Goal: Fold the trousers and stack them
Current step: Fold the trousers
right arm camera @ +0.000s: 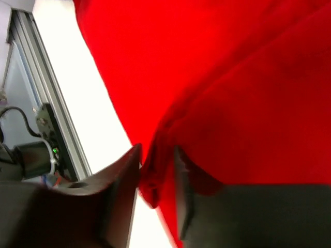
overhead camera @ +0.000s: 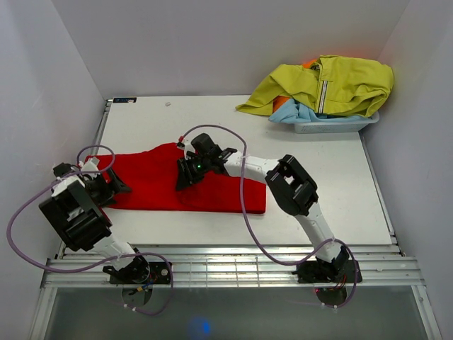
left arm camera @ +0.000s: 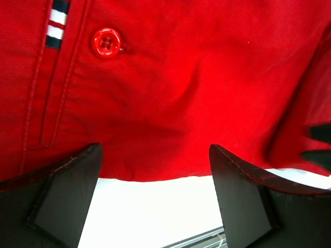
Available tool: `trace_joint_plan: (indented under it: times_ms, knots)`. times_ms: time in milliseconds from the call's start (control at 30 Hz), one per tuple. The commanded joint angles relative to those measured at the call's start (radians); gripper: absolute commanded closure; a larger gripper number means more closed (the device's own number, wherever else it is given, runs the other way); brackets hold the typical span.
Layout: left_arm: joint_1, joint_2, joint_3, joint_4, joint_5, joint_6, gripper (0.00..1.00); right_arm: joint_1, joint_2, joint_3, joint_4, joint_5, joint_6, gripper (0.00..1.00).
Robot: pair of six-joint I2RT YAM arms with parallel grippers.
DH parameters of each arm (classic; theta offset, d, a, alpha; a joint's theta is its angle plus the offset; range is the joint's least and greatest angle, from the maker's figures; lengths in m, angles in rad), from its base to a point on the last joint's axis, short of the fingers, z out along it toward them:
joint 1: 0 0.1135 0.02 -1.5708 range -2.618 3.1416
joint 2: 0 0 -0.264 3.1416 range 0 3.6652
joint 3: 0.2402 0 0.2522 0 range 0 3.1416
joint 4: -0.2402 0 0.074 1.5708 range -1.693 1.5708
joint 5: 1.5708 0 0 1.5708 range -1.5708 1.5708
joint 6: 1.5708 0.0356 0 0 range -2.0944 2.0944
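While one bin [overhead camera: 333, 128] of heaped clothes [overhead camera: 340, 85] sits at one o'clock, the left gripper [left arm camera: 155, 150] gapes empty; the right gripper [right arm camera: 156, 150], jaws narrow, opens around a fold of the single trousers [overhead camera: 152, 185].

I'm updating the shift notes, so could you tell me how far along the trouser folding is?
Done: the trousers lie as a flat, roughly rectangular bundle, apparently folded over. In hand: the right gripper opens around a fold of red fabric; the left gripper hangs open at their left end. Left: any final fold and the stacking.
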Motion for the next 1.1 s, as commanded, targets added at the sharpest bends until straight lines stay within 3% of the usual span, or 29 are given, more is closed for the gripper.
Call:
trace_joint_plan:
  times_ms: [0,33,67,133,333,400,500,567,600,733,767,967,1067]
  knots:
    - [-0.001,-0.03,0.002,-0.026,-0.006,0.023,0.04,0.02,0.036,0.052,0.043,-0.015,-0.002,0.5]
    - [-0.001,-0.045,0.002,-0.034,0.03,0.031,0.02,0.019,0.034,0.053,0.041,-0.03,-0.007,0.45]
    - [-0.001,-0.085,0.005,-0.04,0.052,0.035,0.02,0.017,0.013,0.052,0.041,-0.037,-0.022,0.3]
    - [-0.001,-0.131,0.03,-0.07,0.107,0.066,0.02,0.008,-0.026,0.044,0.04,-0.078,-0.048,0.22]
    - [-0.019,-0.317,0.129,-0.15,0.385,0.187,0.04,-0.113,-0.315,-0.144,0.037,-0.202,-0.139,0.25]
    - [-0.1,-0.376,0.148,-0.14,0.411,0.195,0.04,-0.191,-0.447,-0.253,0.037,-0.23,-0.173,0.29]
    - [-0.234,-0.415,0.102,-0.026,0.362,0.082,0.06,-0.306,-0.582,-0.468,-0.041,-0.233,-0.219,0.34]
    - [-0.301,-0.414,0.073,0.061,0.342,-0.013,0.07,-0.398,-0.665,-0.586,-0.101,-0.177,-0.269,0.35]
    - [-0.328,-0.407,0.05,0.09,0.287,-0.041,0.08,-0.424,-0.694,-0.618,-0.159,-0.073,-0.283,0.34]
    - [-0.406,-0.387,-0.001,0.231,0.123,-0.141,0.07,-0.532,-0.79,-0.732,-0.254,0.121,-0.305,0.25]
    - [-0.42,-0.366,-0.007,0.242,0.103,-0.152,0.07,-0.55,-0.799,-0.767,-0.261,0.133,-0.294,0.18]
    - [-0.457,-0.302,-0.021,0.27,0.077,-0.185,0.07,-0.566,-0.729,-0.824,-0.187,0.037,-0.234,0.1]
    - [-0.493,-0.302,-0.041,0.292,0.035,-0.199,0.07,-0.567,-0.644,-0.804,-0.186,-0.009,-0.228,0.14]
